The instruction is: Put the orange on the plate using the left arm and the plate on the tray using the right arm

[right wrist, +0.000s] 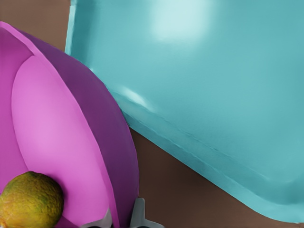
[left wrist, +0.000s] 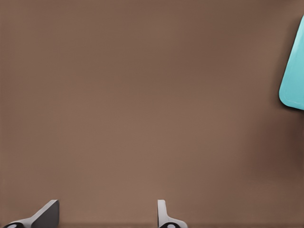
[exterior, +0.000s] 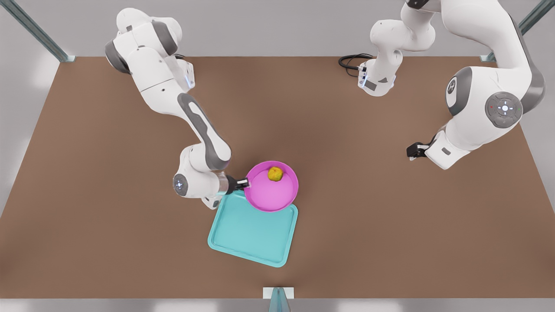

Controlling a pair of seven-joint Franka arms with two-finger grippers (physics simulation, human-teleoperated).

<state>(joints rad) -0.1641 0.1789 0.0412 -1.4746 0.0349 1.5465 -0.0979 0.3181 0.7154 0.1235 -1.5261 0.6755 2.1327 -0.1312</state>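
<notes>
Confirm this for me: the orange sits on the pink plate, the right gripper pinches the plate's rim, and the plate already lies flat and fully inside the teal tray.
Not quite. The orange is on the plate and the right gripper pinches its rim, but the front view shows the plate merely overlapping the tray's far edge, mostly over the table. The left gripper waits aside, open.

The plate [exterior: 271,195] is bright pink-magenta; in the right wrist view its outer wall [right wrist: 102,137] looks darker, more purple, and the inside is lighter pink. The orange [exterior: 275,173] is yellow-orange with some green-brown spots on its dimpled skin. The tray [exterior: 251,238] is teal-turquoise, with a pale shine on its surface. The table [exterior: 390,216] is plain brown, without pattern. Both arms are white with grey parts at the joints. The right gripper [exterior: 241,183] is black under a shiny metallic ring. The left gripper [exterior: 411,151] has black fingers on a white hand block.
</notes>
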